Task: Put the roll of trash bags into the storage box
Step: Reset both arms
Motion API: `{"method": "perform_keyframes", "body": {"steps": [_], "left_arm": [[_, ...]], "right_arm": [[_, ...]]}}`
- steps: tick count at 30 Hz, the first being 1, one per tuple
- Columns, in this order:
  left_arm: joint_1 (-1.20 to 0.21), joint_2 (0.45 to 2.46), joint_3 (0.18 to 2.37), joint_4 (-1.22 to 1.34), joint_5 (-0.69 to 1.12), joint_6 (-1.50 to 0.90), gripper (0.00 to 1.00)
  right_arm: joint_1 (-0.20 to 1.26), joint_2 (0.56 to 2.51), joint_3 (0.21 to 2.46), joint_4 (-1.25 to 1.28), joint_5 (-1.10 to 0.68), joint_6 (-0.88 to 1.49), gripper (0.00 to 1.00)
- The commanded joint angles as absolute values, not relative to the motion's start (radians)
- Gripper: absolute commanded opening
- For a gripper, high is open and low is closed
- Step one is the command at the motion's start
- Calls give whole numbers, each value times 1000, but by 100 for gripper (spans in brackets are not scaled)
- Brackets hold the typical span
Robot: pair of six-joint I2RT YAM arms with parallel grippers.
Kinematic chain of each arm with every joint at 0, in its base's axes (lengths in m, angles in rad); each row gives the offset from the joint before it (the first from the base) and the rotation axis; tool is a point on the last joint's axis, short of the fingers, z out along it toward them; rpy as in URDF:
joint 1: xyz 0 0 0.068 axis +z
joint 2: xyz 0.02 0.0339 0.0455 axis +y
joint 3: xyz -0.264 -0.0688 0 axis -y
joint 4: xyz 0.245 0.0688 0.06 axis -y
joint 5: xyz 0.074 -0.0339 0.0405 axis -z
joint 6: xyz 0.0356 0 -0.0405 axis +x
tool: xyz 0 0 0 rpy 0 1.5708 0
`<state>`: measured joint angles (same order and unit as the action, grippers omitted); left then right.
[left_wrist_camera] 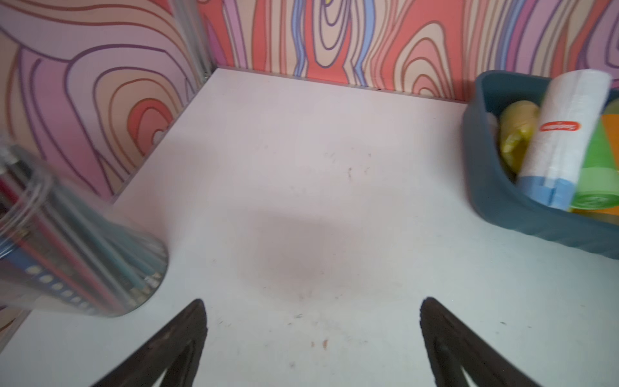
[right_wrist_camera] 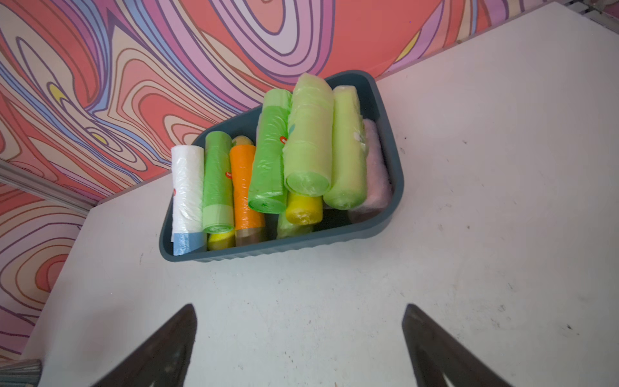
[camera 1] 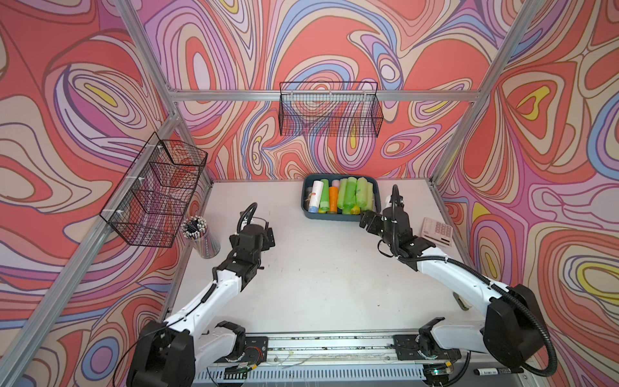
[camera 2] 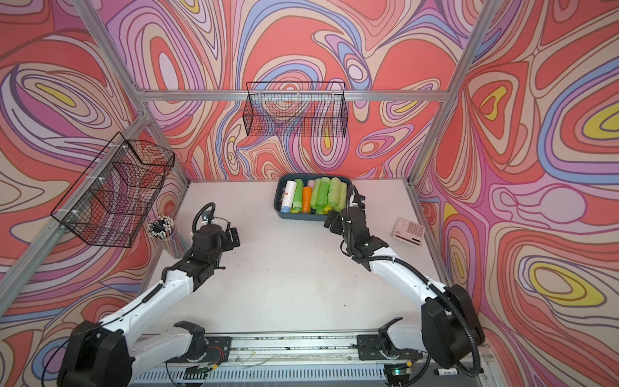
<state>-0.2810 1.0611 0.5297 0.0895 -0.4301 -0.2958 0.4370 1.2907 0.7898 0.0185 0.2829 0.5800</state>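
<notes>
Overhead stereo pair, low wrist views

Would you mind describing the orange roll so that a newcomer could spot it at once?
On the white table, look to the far edge by the back wall, where the dark teal storage box sits. Among the rolls packed in it, the orange roll lies between two green rolls, near the white roll; it alone is orange.

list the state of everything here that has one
storage box, on the table, filled
trash bag rolls, lying in the storage box, stacked in two layers
left gripper, open, empty
right gripper, open, empty
pencil cup, upright, full
back wire basket, hanging, looks empty
calculator, lying flat
</notes>
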Motion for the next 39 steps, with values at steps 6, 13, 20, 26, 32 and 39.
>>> {"method": "perform_keyframes", "body": {"steps": [6, 13, 20, 26, 32, 39], "left_arm": [[-160, 1078, 306, 461, -457, -158, 100], [-107, 1309, 312, 770, -394, -64, 100], [-92, 1515, 283, 1040, -277, -8, 100], [-86, 1567, 342, 1006, -283, 2, 100], [-86, 1549, 352, 952, -281, -10, 100], [-86, 1553, 351, 967, -283, -4, 100]], "right_arm": [[431, 1235, 664, 177, 479, 491, 98], [431, 1216, 565, 300, 591, 459, 98], [427, 1144, 454, 443, 738, 302, 98], [414, 1192, 322, 726, 830, 134, 98], [379, 1444, 302, 1047, 839, -50, 98], [322, 1702, 358, 1287, 738, -145, 98]]}}
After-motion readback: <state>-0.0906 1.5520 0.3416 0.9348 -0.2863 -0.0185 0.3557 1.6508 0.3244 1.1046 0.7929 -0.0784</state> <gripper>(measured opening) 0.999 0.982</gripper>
